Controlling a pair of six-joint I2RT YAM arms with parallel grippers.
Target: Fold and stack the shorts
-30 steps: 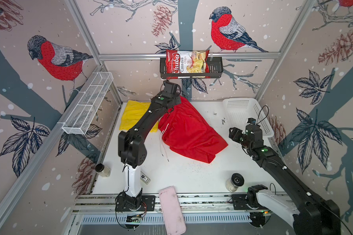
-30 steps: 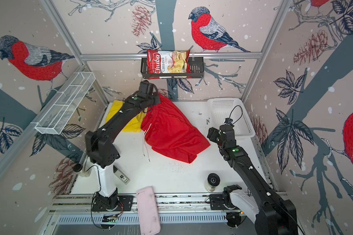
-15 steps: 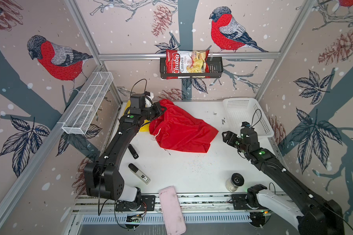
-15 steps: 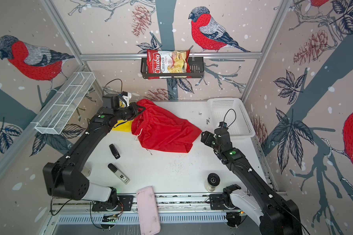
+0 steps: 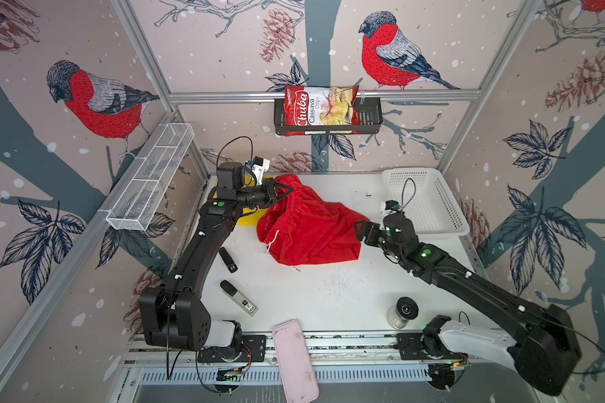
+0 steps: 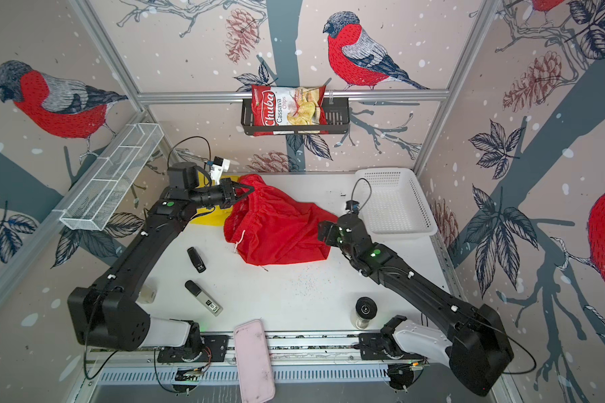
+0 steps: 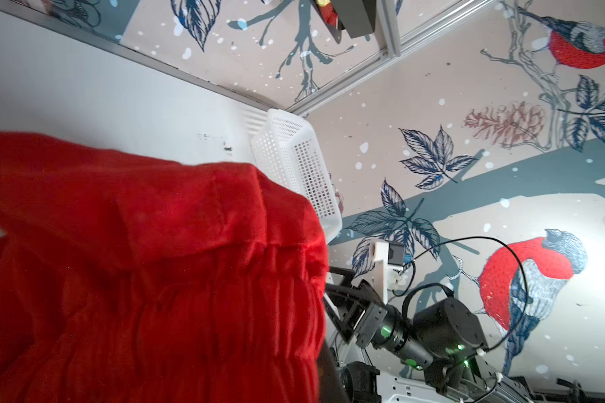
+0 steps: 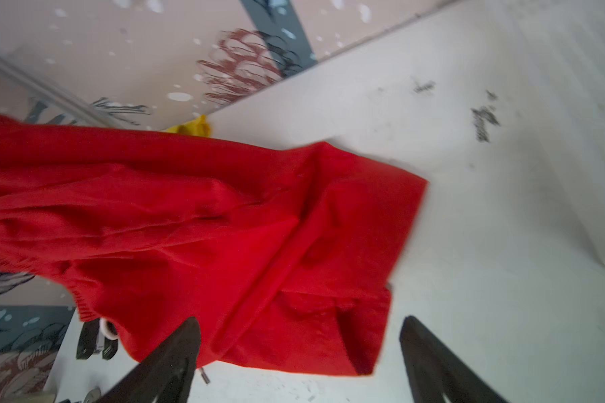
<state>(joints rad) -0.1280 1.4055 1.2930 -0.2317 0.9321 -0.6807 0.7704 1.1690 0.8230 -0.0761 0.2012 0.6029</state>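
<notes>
- Setting: white table in a booth papered with bullfinches and pine cones; two black arms reach in from the near rail.
- Left claw: together, clamped on the gathered waistband of the red shorts, holding that edge raised off the table.
- Right claw: apart, jaws wide, nothing between them. A hem corner of the red shorts lies just ahead of its fingertips, apparently untouched.
- Red shorts, condition: thin mesh-like cloth, bunched and creased, draped from the left claw down to the table toward the right claw; neither flat nor folded. The white drawstring dangles below the left claw.
- Yellow shorts: just behind and beneath the left claw, mostly hidden by the arm and the red cloth. Whether folded, cannot tell.
- Further out: white basket beyond the right claw.
- Risk one: the cloth hangs from a single hold, so a sideways move could let it collapse into a heap or drag across the yellow shorts and shift them.
- Risk two: the right claw may pinch several hem layers at once, or miss the thin edge, and so set a crooked fold.
- Risk three: the loose drawstring may trail outside the fold.
</notes>
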